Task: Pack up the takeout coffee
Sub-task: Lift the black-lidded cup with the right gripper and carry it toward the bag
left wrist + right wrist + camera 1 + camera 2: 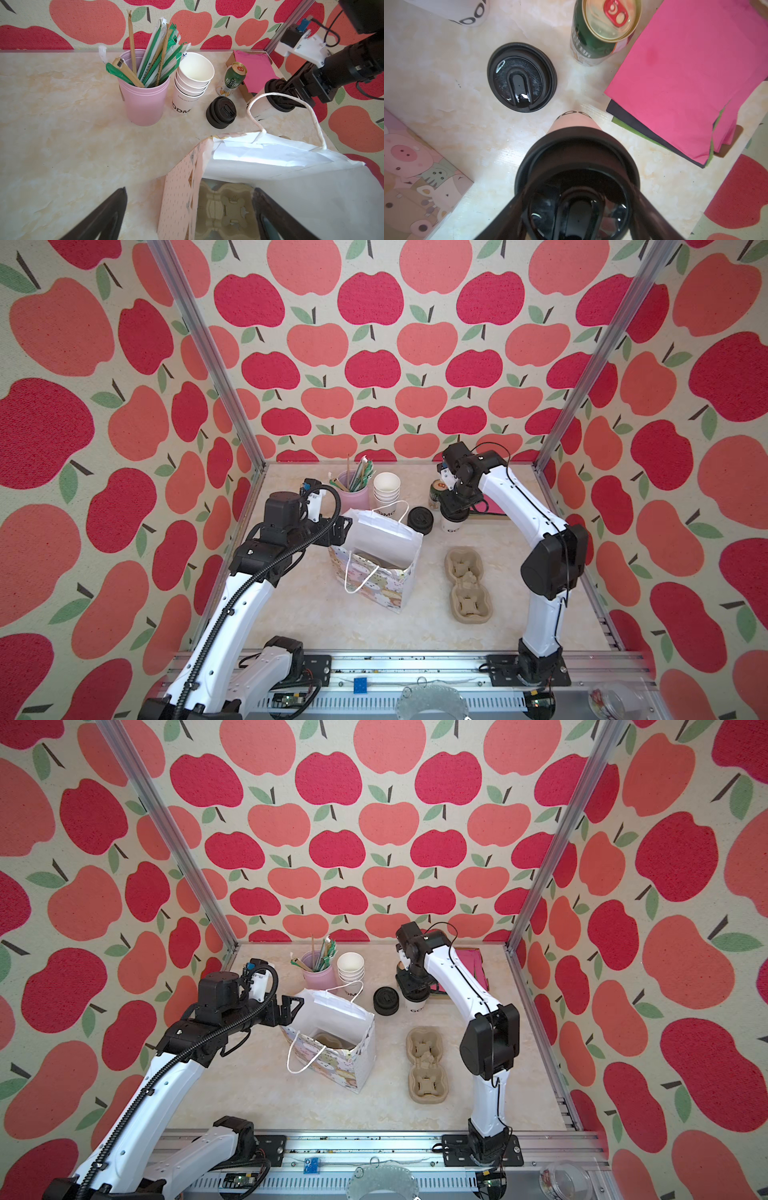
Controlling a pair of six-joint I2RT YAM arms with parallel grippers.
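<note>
Directly beneath my right gripper (pixel 580 185) stands the takeout coffee (pixel 574 122): a white paper cup, black lettering, round black sip lid (pixel 577 143). My fingers flank that lid's rim; whether they press it I cannot tell. Beyond sit a loose black lid (pixel 521 76) and a green can (pixel 591 41). My left gripper (pixel 189 188) gapes wide, astride the paper bag (pixel 178 197) wall.

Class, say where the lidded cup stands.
In a top view the cup stands right of centre, between the loose lid and the pink paper, the right gripper around its top.

White arms (pixel 538 626), black joints, corrugated black cable (pixel 337 506).
</note>
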